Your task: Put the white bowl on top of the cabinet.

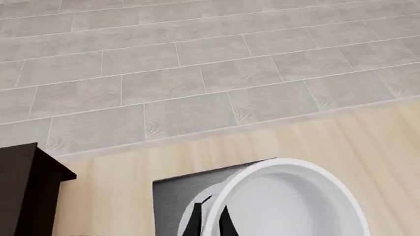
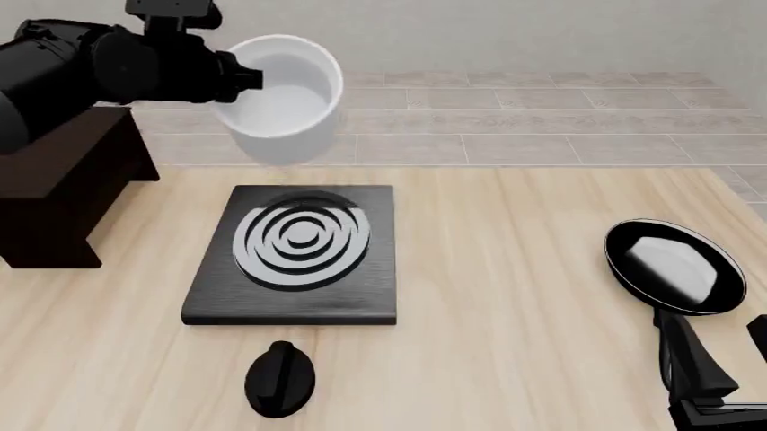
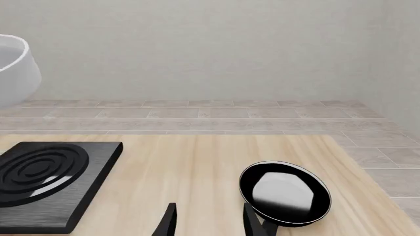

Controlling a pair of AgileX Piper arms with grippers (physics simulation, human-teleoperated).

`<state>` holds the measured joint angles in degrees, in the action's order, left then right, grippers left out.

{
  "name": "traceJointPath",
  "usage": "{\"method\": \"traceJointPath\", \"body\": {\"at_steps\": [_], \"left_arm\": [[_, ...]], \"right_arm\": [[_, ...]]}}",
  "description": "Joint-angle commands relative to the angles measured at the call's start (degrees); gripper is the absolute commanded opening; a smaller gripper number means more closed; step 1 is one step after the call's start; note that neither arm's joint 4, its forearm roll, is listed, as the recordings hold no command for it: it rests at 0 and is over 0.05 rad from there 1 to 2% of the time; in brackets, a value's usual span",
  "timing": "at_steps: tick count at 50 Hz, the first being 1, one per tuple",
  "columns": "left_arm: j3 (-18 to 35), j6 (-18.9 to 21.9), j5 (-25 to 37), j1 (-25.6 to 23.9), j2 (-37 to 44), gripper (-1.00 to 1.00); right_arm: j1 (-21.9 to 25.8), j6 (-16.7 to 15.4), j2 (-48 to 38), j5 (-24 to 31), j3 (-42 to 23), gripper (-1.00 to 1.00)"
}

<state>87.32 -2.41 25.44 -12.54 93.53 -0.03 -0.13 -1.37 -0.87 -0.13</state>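
The white bowl (image 2: 282, 99) hangs tilted in the air above the far end of the stove, to the right of the cabinet's top. My left gripper (image 2: 246, 79) is shut on its rim; in the left wrist view the fingers (image 1: 194, 222) straddle the wall of the bowl (image 1: 288, 206). The dark brown cabinet (image 2: 60, 180) stands at the table's left edge, partly hidden behind my left arm, and its corner (image 1: 26, 191) shows in the left wrist view. My right gripper (image 2: 719, 359) is open low at the near right with nothing in it. The bowl (image 3: 13, 69) also shows in the right wrist view.
A black stove slab (image 2: 300, 251) with white rings lies mid-table under the bowl. A black frying pan (image 2: 671, 265) sits at the right, just ahead of my right gripper (image 3: 210, 223). A small black knob-like object (image 2: 279, 377) lies near the front edge.
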Motion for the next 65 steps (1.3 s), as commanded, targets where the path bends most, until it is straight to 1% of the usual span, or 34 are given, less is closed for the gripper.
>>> {"method": "traceJointPath", "body": {"at_steps": [1, 2, 3, 6, 7, 11, 12, 15, 16, 17, 21, 23, 24, 26, 27, 29, 30, 31, 33, 34, 35, 37, 41, 42, 44, 45, 49, 50, 52, 65], "left_arm": [[4.4, -2.2, 0.0, 5.7, 1.5, -1.0], [4.7, -1.1, 0.1, 6.2, 1.7, -1.0], [5.0, -2.2, -0.1, 7.1, 2.0, -1.0], [5.3, -1.1, 0.0, 8.1, 2.4, -1.0], [5.5, -1.8, -0.2, 9.4, 2.7, -1.0], [5.9, -1.4, -0.4, 11.1, 3.1, -1.0], [6.4, -2.0, -0.4, 12.2, 3.5, -1.0], [6.9, -1.3, -0.2, 12.9, 3.4, -1.0], [7.3, -2.2, -0.3, 13.6, 3.5, -1.0], [7.6, -1.7, -0.1, 13.8, 3.5, -1.0], [8.8, -2.3, 0.2, 15.5, 3.8, -1.0], [8.6, -2.1, 0.2, 15.9, 3.6, -1.0], [8.5, -4.0, -0.1, 16.3, 3.6, -1.0], [8.3, -3.1, 0.1, 16.3, 3.3, -1.0], [8.4, -4.2, 0.0, 16.8, 3.1, -1.0], [8.7, -2.7, 0.3, 17.4, 2.9, -1.0], [8.5, -4.0, 0.2, 17.4, 2.6, -1.0], [8.7, -3.5, 0.4, 18.0, 2.5, -1.0], [8.7, -4.1, 0.4, 18.6, 2.2, -1.0], [8.7, -3.6, 0.5, 18.9, 2.2, -1.0], [8.3, -4.8, 0.3, 19.1, 1.7, -1.0], [8.3, -4.5, 0.3, 19.2, 1.7, -1.0], [7.8, -3.8, 0.3, 20.9, 1.1, -1.0], [7.8, -4.6, 0.3, 21.4, 0.9, -1.0], [7.9, -4.0, 0.6, 22.3, 0.5, -1.0], [7.9, -4.8, 0.7, 22.7, 0.2, -1.0], [8.0, -4.4, 0.9, 24.6, -0.3, -1.0], [7.9, -5.1, 0.9, 25.0, -0.4, -1.0], [7.7, -4.7, 0.8, 25.3, -0.5, -1.0], [7.3, -5.5, -0.3, 29.1, -0.4, -1.0]], "right_arm": [[0.0, 0.0, 0.0, 0.0, 0.0, 1.0], [0.0, 0.0, 0.0, 0.0, 0.0, 1.0], [0.0, 0.0, 0.0, 0.0, 0.0, 1.0], [0.0, 0.0, 0.0, 0.0, 0.0, 1.0], [0.0, 0.0, 0.0, 0.0, 0.0, 1.0], [0.0, 0.0, 0.0, 0.0, 0.0, 1.0], [0.0, 0.0, 0.0, 0.0, 0.0, 1.0], [0.0, 0.0, 0.0, 0.0, 0.0, 1.0], [0.0, 0.0, 0.0, 0.0, 0.0, 1.0], [0.0, 0.0, 0.0, 0.0, 0.0, 1.0], [0.0, 0.0, 0.0, 0.0, 0.0, 1.0], [0.0, 0.0, 0.0, 0.0, 0.0, 1.0], [0.0, 0.0, 0.0, 0.0, 0.0, 1.0], [0.0, 0.0, 0.0, 0.0, 0.0, 1.0], [0.0, 0.0, 0.0, 0.0, 0.0, 1.0], [0.0, 0.0, 0.0, 0.0, 0.0, 1.0], [0.0, 0.0, 0.0, 0.0, 0.0, 1.0], [0.0, 0.0, 0.0, 0.0, 0.0, 1.0], [0.0, 0.0, 0.0, 0.0, 0.0, 1.0], [0.0, 0.0, 0.0, 0.0, 0.0, 1.0], [0.0, 0.0, 0.0, 0.0, 0.0, 1.0], [0.0, 0.0, 0.0, 0.0, 0.0, 1.0], [0.0, 0.0, 0.0, 0.0, 0.0, 1.0], [0.0, 0.0, 0.0, 0.0, 0.0, 1.0], [0.0, 0.0, 0.0, 0.0, 0.0, 1.0], [0.0, 0.0, 0.0, 0.0, 0.0, 1.0], [0.0, 0.0, 0.0, 0.0, 0.0, 1.0], [0.0, 0.0, 0.0, 0.0, 0.0, 1.0], [0.0, 0.0, 0.0, 0.0, 0.0, 1.0], [0.0, 0.0, 0.0, 0.0, 0.0, 1.0]]}}
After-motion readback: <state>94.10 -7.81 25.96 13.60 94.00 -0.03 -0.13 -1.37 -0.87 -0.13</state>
